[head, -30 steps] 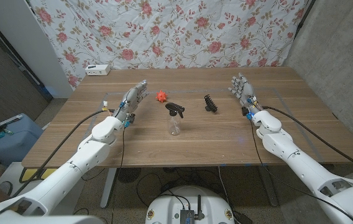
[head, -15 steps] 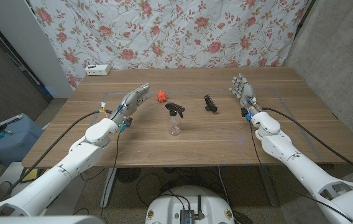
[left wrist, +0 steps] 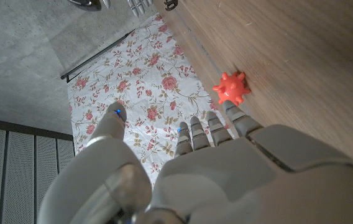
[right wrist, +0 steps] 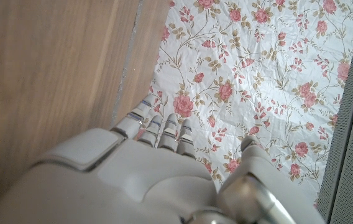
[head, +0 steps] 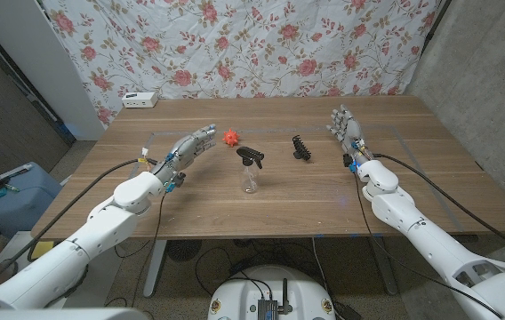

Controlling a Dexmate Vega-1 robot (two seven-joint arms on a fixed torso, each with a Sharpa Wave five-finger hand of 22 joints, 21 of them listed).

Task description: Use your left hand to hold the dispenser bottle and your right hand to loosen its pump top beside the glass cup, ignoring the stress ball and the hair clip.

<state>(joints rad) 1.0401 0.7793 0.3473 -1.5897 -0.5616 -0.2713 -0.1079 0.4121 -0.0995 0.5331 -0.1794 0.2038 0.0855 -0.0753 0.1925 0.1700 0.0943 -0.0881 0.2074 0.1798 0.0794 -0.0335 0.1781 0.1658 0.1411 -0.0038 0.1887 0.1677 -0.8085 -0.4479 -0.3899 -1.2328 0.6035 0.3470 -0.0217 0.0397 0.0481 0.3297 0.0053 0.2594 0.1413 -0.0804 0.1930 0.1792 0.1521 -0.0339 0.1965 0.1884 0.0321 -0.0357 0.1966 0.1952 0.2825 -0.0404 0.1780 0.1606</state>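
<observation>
Legible text, labels, brands, numbers, signs: none. White box [head: 140, 100] at the table's 11 o'clock corner: markings too small to read.

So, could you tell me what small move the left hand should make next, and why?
Probably swing the left hand toward the dispenser bottle: its open fingers point at the stress ball, and the bottle stands untouched near the table's middle; the right hand waits open.

The dispenser bottle [head: 251, 170] stands upright near the middle of the table [head: 306, 200]. Behind it to the left lies the stress ball [head: 230, 138]; behind it to the right lies the hair clip [head: 301, 148]. A power strip [head: 140, 100] sits at the far left corner.
</observation>
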